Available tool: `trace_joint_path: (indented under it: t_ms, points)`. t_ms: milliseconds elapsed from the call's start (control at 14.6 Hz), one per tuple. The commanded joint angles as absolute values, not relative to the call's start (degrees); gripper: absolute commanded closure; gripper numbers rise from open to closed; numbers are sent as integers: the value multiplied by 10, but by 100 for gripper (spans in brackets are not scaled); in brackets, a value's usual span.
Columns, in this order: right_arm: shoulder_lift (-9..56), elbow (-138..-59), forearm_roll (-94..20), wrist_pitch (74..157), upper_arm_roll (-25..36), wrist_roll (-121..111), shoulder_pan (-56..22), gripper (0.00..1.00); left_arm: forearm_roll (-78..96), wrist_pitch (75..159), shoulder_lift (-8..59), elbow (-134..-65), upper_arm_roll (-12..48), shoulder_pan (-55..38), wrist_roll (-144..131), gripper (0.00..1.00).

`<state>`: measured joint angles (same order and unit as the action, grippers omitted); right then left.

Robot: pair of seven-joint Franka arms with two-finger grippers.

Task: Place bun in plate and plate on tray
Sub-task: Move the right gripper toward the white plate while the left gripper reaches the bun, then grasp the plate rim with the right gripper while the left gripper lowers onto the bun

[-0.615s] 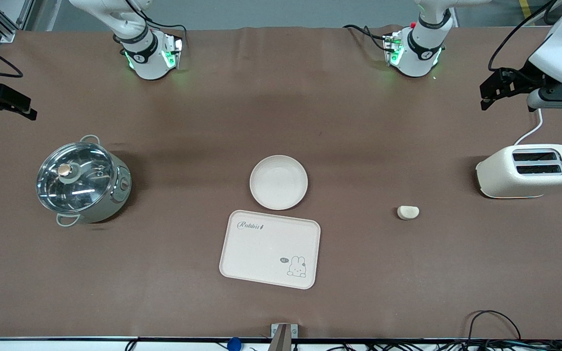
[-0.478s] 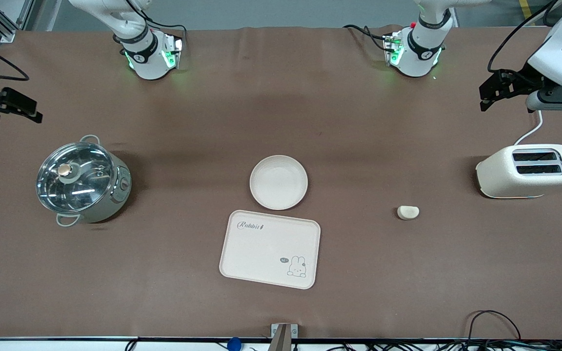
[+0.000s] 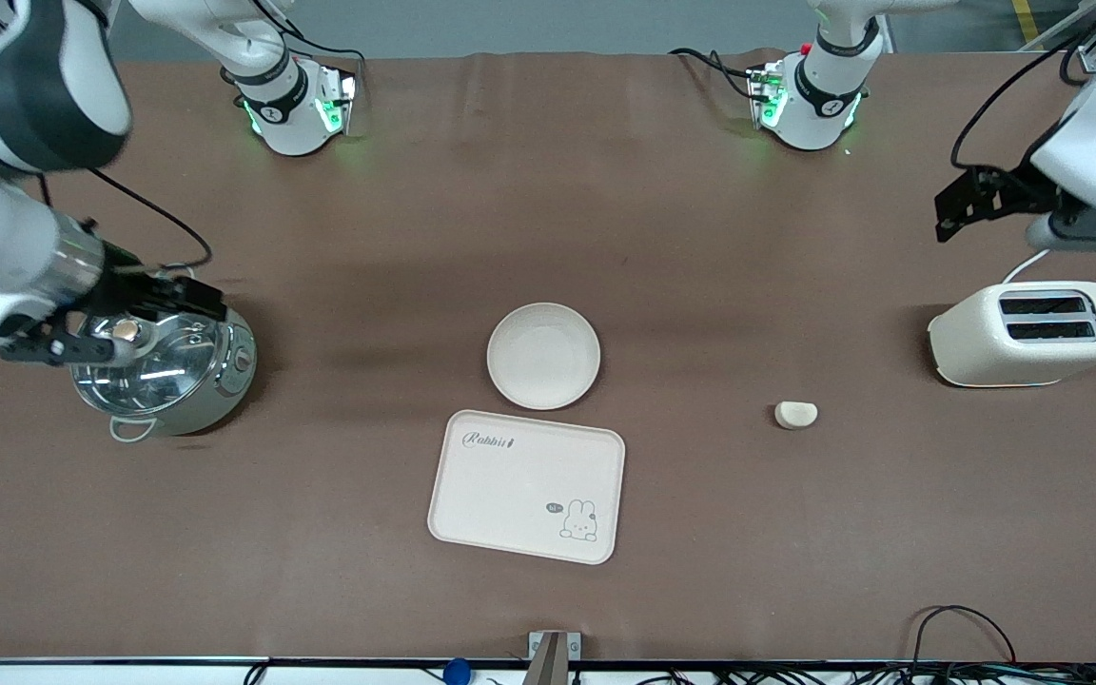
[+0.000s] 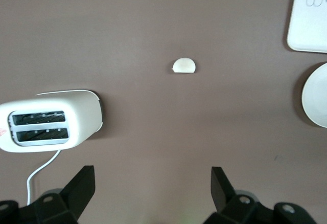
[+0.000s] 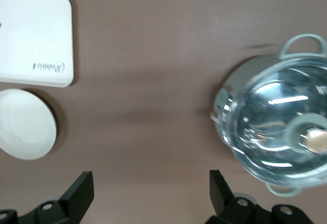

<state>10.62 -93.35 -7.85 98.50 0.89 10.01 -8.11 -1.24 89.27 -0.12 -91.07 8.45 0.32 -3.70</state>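
The bun (image 3: pixel 795 415) lies on the brown table, between the plate and the toaster; it also shows in the left wrist view (image 4: pixel 183 66). The round plate (image 3: pixel 543 356) sits mid-table, empty, and shows in the wrist views too (image 4: pixel 316 103) (image 5: pixel 25 124). The Rabbit tray (image 3: pixel 526 486) lies just nearer the camera than the plate, empty (image 5: pixel 33 37) (image 4: pixel 309 14). My left gripper (image 3: pixel 946 214) (image 4: pixel 153 183) is open and empty, up in the air beside the toaster. My right gripper (image 3: pixel 213 300) (image 5: pixel 152 188) is open and empty, over the pot's edge.
A cream toaster (image 3: pixel 1028 333) (image 4: pixel 51 120) with a white cord stands at the left arm's end. A steel pot with a glass lid (image 3: pixel 163 357) (image 5: pixel 278 132) stands at the right arm's end. Cables hang along the table's near edge.
My right arm has swung in from the table's end and its gripper is now over the pot. My left gripper has barely shifted. Bun, plate and tray have not moved.
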Motion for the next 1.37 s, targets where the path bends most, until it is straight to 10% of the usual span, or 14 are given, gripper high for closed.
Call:
trace_joint_path:
  t_ms: [0, 547, 1298]
  points:
    - [140, -934, -97, 1027, 12, 168, -126, 0, -4, 912, 53, -890, 88, 4, -84, 0]
    - [205, -1097, -127, 1314, 12, 307, -282, 0, -13, 1047, 151, -954, 88, -21, -357, 0]
    - [300, -1096, -140, 1427, 12, 401, -378, 0, -93, 1255, 308, -998, 88, -39, -658, 0]
